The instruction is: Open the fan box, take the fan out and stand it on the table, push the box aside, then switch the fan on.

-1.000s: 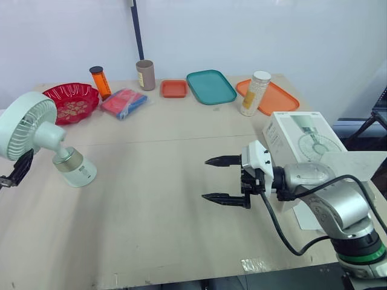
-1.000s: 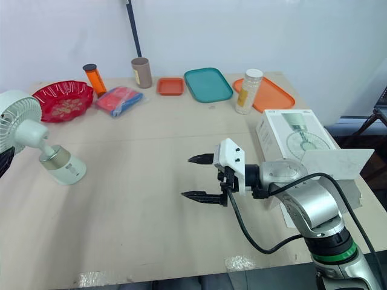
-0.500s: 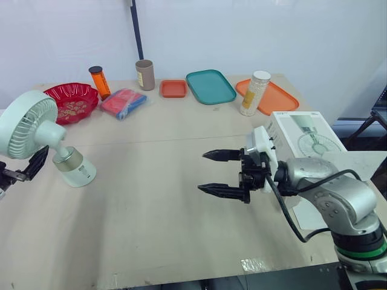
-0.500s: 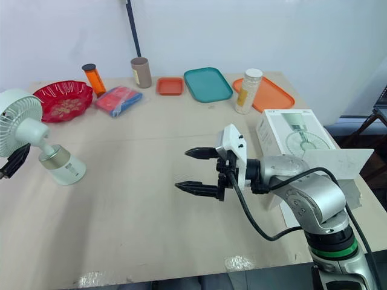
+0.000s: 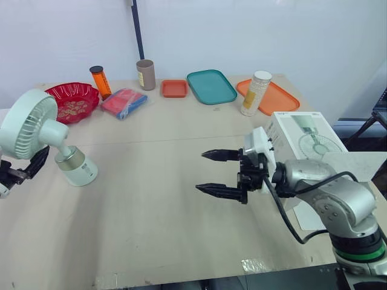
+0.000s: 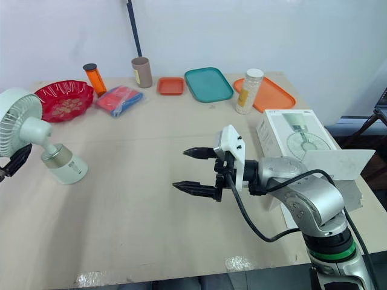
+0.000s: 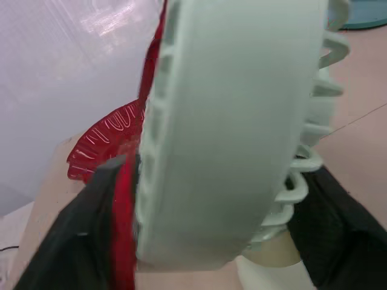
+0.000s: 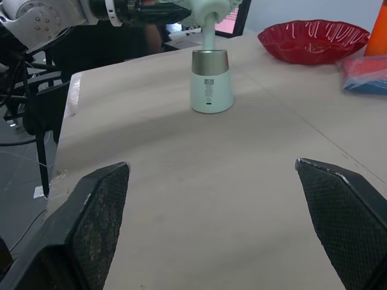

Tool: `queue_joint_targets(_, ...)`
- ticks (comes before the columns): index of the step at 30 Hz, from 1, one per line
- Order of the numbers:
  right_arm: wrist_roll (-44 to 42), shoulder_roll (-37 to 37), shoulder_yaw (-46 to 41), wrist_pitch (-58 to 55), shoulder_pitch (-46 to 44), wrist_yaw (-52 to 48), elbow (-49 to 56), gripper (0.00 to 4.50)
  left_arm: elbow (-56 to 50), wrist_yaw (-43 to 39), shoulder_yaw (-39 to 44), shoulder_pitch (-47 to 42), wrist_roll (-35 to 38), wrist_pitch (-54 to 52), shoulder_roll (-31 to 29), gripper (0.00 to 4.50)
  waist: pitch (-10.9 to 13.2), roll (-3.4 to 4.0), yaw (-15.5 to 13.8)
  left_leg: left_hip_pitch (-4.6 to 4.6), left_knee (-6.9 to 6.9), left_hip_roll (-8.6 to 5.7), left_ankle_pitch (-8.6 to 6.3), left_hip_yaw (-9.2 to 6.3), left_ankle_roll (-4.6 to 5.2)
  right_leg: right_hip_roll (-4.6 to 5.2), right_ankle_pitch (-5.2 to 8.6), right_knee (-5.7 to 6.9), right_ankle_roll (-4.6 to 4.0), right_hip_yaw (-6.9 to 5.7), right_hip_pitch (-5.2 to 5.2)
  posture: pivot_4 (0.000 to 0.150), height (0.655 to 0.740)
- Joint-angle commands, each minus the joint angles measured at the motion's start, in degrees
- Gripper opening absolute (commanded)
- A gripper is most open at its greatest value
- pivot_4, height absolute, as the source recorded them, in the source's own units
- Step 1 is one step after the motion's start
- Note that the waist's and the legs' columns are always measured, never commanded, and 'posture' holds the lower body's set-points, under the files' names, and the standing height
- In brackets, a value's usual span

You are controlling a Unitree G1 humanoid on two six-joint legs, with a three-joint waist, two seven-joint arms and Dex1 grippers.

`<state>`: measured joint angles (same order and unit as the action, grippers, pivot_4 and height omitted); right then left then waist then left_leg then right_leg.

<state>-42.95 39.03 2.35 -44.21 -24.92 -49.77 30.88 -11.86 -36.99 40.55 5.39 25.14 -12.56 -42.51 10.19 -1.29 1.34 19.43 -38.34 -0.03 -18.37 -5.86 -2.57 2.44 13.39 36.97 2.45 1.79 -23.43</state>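
Pale-green fan [image 5: 27, 124] with a ribbed grille stands near the table [image 5: 151, 211]'s left edge. Its round head half-hides the left gripper [image 5: 27, 171], whose hold is unclear. The right gripper [image 5: 201, 171] gapes wide beside the white cardboard box [image 5: 302, 136].

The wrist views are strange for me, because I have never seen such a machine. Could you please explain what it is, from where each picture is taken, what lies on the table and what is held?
It is a robot with two arms, at a table. The two eye views come from a camera on its head, looking down over the arms. Each wrist view comes from a camera on that arm's wrist. On the table are a pale green fan, its white box, a red bowl, three trays, some containers and a packet. The right fingers are open and empty. The left arm reaches the fan's head; whether it grips it, I cannot tell.
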Motion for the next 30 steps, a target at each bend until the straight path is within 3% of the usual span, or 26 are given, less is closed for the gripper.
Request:
queue_joint_targets(1,-0.2,0.3,-0.5,1.2,0.3,-0.1,2.5,4.50,-0.6,-0.3,0.5,-0.5,-0.3,1.2,-1.1,3.46,0.0,0.00,0.0,0.00,0.00,0.00,0.00,0.00,0.00,0.00,0.00,0.00,0.00,0.00,0.00,0.150,0.7400)
queue_joint_targets(5,0.1,0.4,-0.3,1.5,0.5,-0.4,2.7,4.50,-0.9,-0.5,0.3,-0.5,-0.2,1.4,-1.0,3.46,0.0,0.00,0.0,0.00,0.00,0.00,0.00,-0.01,0.00,-0.01,0.00,0.00,0.00,0.00,0.00,0.150,0.7400)
queue_joint_targets(6,0.2,0.4,-0.2,1.6,0.5,-0.4,2.7,4.50,-1.0,-0.5,0.3,-0.5,-0.2,1.4,-1.0,2.95,0.0,0.00,0.0,0.00,0.00,0.00,0.00,0.00,0.00,0.00,0.00,0.00,0.00,0.00,0.00,0.150,0.7400)
queue_joint_targets(7,0.4,0.4,-0.2,1.7,0.6,-0.5,2.7,4.50,-1.0,-0.5,0.3,-0.5,-0.2,1.4,-0.9,2.83,0.0,0.00,0.0,0.00,0.00,0.00,0.00,-0.01,0.00,0.00,0.00,0.00,0.00,-0.01,0.00,0.150,0.7400)
queue_joint_targets(8,0.4,0.4,-0.1,1.7,0.6,-0.5,2.7,4.50,-1.0,-0.5,0.3,-0.5,-0.2,1.4,-0.9,2.30,0.0,-0.03,0.0,0.01,0.00,0.00,0.00,-0.01,0.00,-0.01,0.00,0.00,0.00,-0.01,-0.01,0.150,0.7400)
queue_joint_targets(10,0.5,0.4,0.0,1.7,0.7,-0.6,2.8,4.50,-1.2,-0.5,0.3,-0.4,-0.2,1.3,-0.8,1.88,0.0,-0.03,0.0,0.03,0.00,0.00,0.00,-0.02,0.00,0.00,0.00,0.00,0.00,-0.02,-0.02,0.150,0.7400)
queue_joint_targets(30,-1.7,-1.1,-2.9,0.3,-1.4,2.0,2.0,4.50,-10.5,5.5,-0.4,2.3,0.7,-2.2,5.2,1.83,0.0,-0.05,0.0,0.05,0.00,-0.01,0.00,-0.07,-0.02,0.02,0.00,0.00,0.00,-0.04,-0.02,0.150,0.7400)
